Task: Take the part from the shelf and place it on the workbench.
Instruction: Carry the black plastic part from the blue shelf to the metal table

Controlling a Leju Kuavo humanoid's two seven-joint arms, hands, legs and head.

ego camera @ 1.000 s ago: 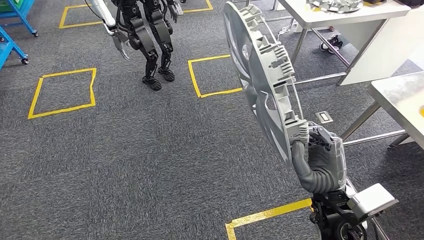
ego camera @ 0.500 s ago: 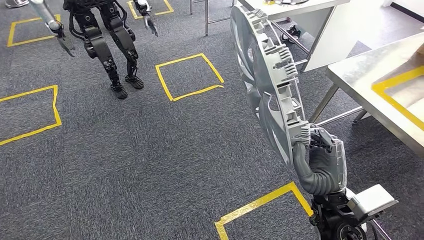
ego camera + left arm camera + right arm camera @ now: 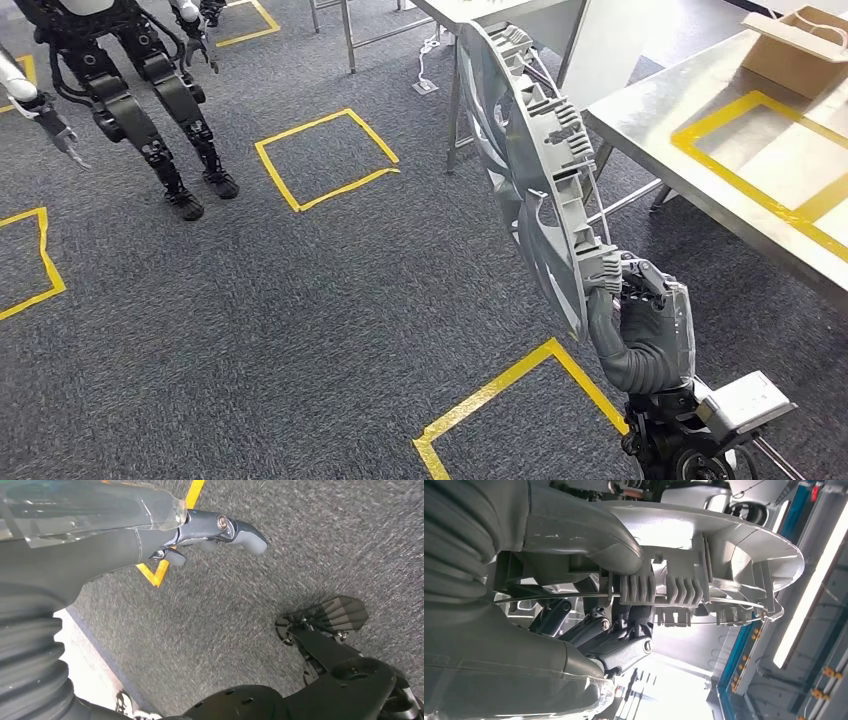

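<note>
One part (image 3: 530, 150) — a grey ribbed disc, standing on edge above the carpet — is held at its lower rim by the right hand (image 3: 640, 325), thumb on one face and fingers curled behind the other. The left hand (image 3: 210, 530) hangs over the floor with nothing in it, fingers partly curled. One steel workbench (image 3: 660, 130) stands just right of the part, its near edge close. One full yellow tape square marks open carpet, with another robot (image 3: 130, 90) standing well left.
</note>
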